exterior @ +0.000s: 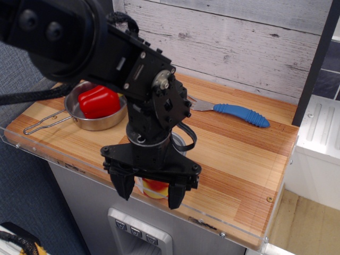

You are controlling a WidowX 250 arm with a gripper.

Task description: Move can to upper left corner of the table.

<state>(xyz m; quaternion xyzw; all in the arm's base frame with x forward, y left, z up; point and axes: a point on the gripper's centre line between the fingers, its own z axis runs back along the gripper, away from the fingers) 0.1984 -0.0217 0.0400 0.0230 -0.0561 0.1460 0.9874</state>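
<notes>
Two black fingers of my gripper (150,192) hang down at the lower middle of the frame, one (125,187) to the left and one (176,193) to the right, spread wide with open space showing between them. They are in front of the can (155,187), whose yellow-and-red label peeks out in the gap just below my wrist body; most of the can, including its top, is hidden behind me, apart from a small sliver of grey rim (178,142) to the right of my wrist. I cannot tell whether either fingertip touches the can's side, but my fingers are plainly not closed on it. The can stands near the front edge of the table (239,159), a little left of the frame's centre, close to the clear plastic rim (223,215) that runs along that edge. My arm (79,37) reaches in from the upper left of the frame and fills much of that corner. At the left, behind my wrist, sits a steel pan (93,121) with a red pepper (98,102) in it, its wire handle (45,125) pointing toward the left edge of the table. At the upper right of the tabletop lies a fork (234,111) with a blue handle, its metal tines partly hidden by my wrist, well apart from the can. Behind the table rises a whitewashed plank wall (228,37).
</notes>
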